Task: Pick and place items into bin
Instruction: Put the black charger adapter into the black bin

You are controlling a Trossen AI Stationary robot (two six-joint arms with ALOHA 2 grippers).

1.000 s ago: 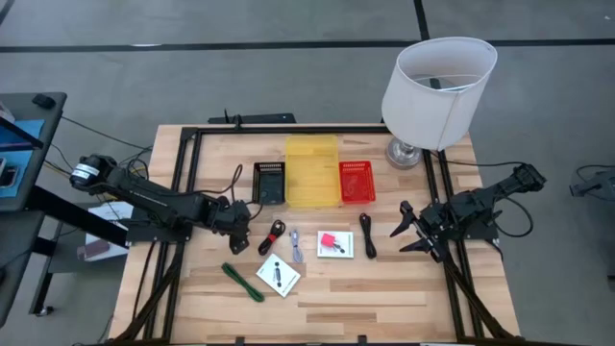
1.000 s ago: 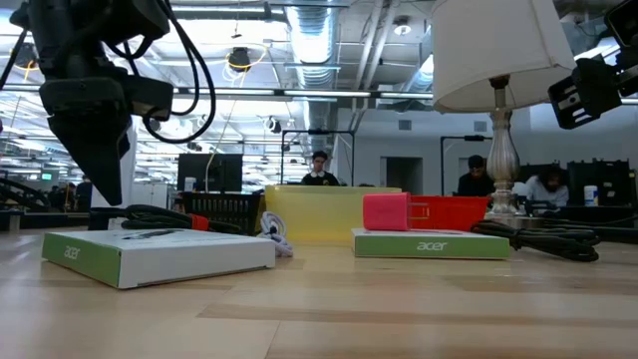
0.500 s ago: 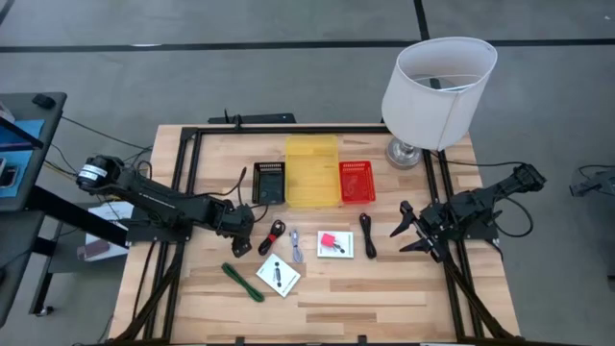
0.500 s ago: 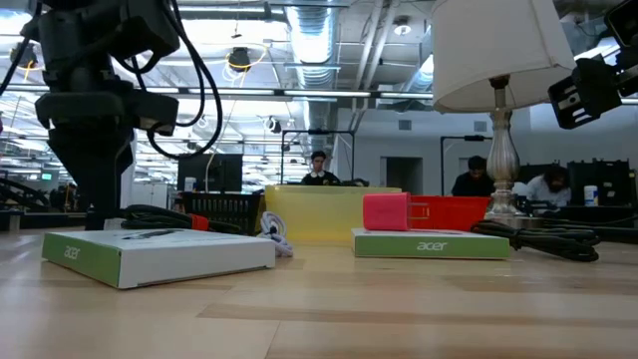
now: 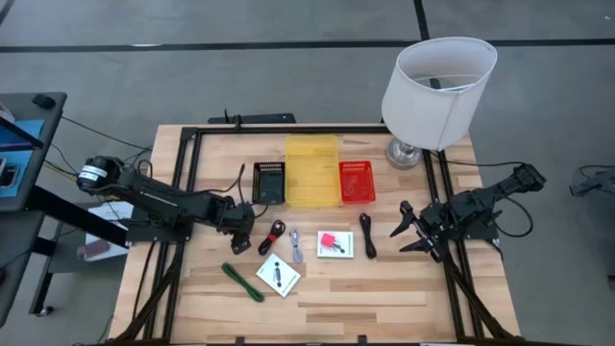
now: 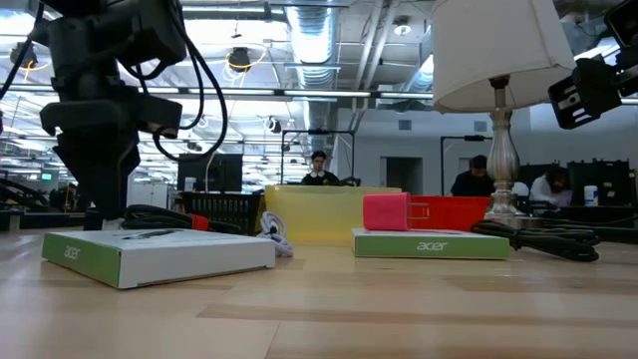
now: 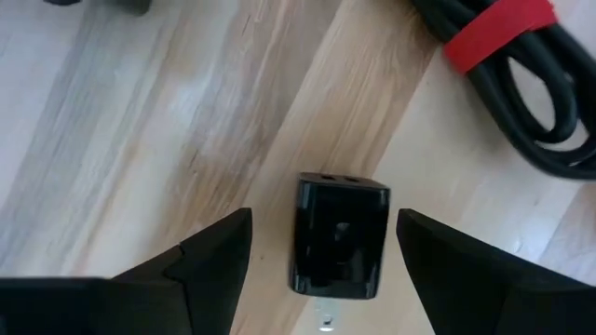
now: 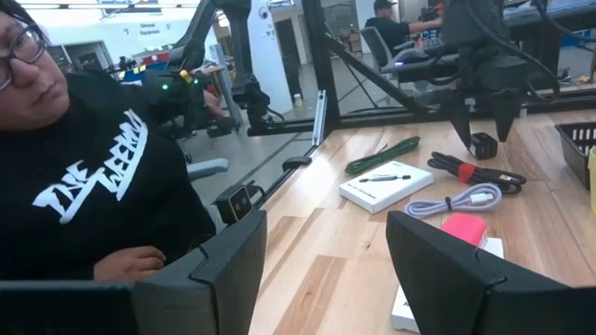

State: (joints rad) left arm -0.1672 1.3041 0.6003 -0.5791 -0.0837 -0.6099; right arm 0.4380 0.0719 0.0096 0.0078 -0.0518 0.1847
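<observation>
From above, our left gripper [image 5: 244, 239] hangs over the tiny black block [image 5: 252, 246], beside the red-black cord [image 5: 272, 235]; the right gripper [image 5: 407, 232] waits open by the table's right edge.

At table level the left arm's fingers reach down behind the white card [image 6: 159, 254].

Left wrist cam: fingers [image 7: 216, 251] spread wide, block [image 7: 340, 234] between them, not gripped yet. The cord [image 7: 521, 88] lies close, so we could snag it closing, or the slick block could twist out.

Right wrist cam shows a person nearby.
</observation>
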